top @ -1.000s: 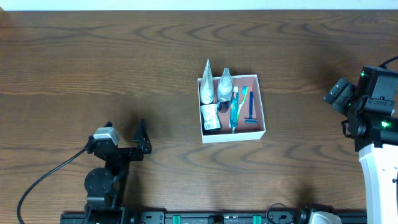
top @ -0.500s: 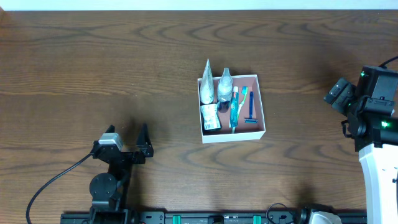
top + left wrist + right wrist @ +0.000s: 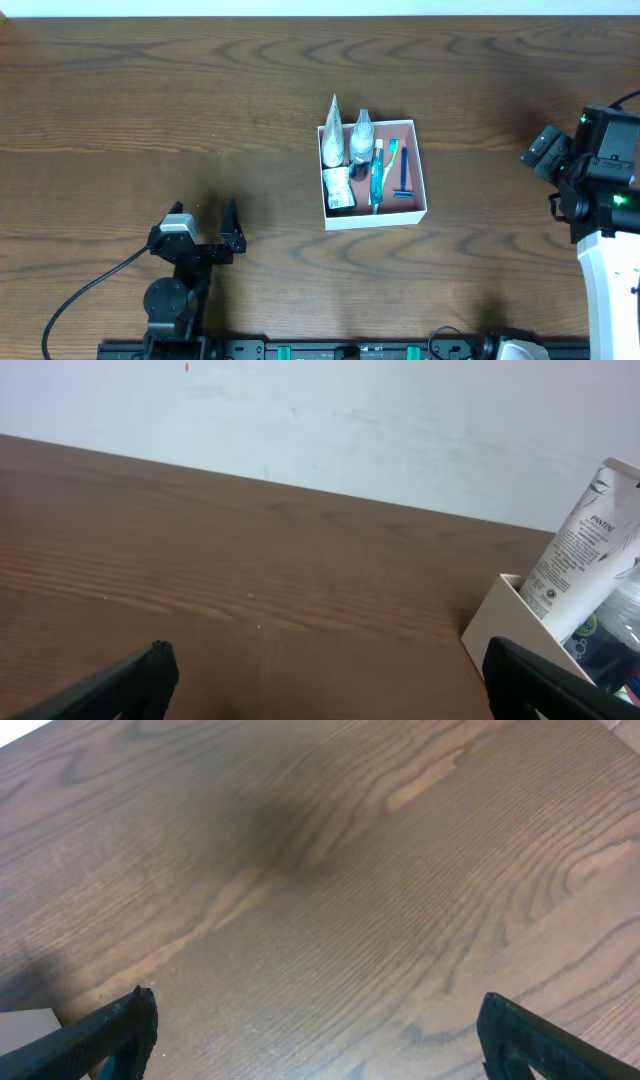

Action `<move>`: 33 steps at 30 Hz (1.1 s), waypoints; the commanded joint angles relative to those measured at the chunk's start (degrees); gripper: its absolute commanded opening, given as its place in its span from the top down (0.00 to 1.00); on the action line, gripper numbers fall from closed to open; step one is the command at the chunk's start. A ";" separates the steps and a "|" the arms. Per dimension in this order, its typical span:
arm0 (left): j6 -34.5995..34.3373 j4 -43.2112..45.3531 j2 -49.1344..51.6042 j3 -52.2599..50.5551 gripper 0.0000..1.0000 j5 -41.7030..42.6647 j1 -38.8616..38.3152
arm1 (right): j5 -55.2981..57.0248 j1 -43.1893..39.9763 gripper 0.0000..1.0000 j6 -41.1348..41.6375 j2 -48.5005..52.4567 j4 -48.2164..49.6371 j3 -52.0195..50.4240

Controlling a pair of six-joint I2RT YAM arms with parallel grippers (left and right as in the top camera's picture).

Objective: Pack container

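The left gripper (image 3: 325, 665) and the right gripper (image 3: 318, 1020) were spread fully wide over the table (image 3: 150, 100), nothing being held or touched, well apart from the container (image 3: 375, 221).

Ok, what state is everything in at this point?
container: open-topped, partly filled.
white tube: standing inside, rising above the rim.
clear bottle: standing inside, beside the tube.
toothbrush: lying flat inside.
razor: lying flat inside.
left gripper: open, empty.
right gripper: open, empty.
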 commanded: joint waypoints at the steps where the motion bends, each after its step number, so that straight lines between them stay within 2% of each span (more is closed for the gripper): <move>1: 1.18 -2.40 -0.26 -0.70 0.02 0.63 -0.17 | 0.81 -0.48 0.01 0.09 -0.04 -0.07 0.22; 23: 1.18 -2.40 -0.26 -0.70 0.02 0.61 -0.17 | 0.81 -0.28 0.01 0.09 -0.35 -0.09 0.22; 27: 1.18 -2.40 -0.26 -0.70 0.02 0.63 -0.17 | 0.81 2.40 0.01 0.07 -4.74 -0.22 0.17; 33: 1.18 -2.40 -0.26 -0.70 0.02 0.63 -0.17 | 2.71 11.47 0.01 0.09 -16.15 0.20 -2.40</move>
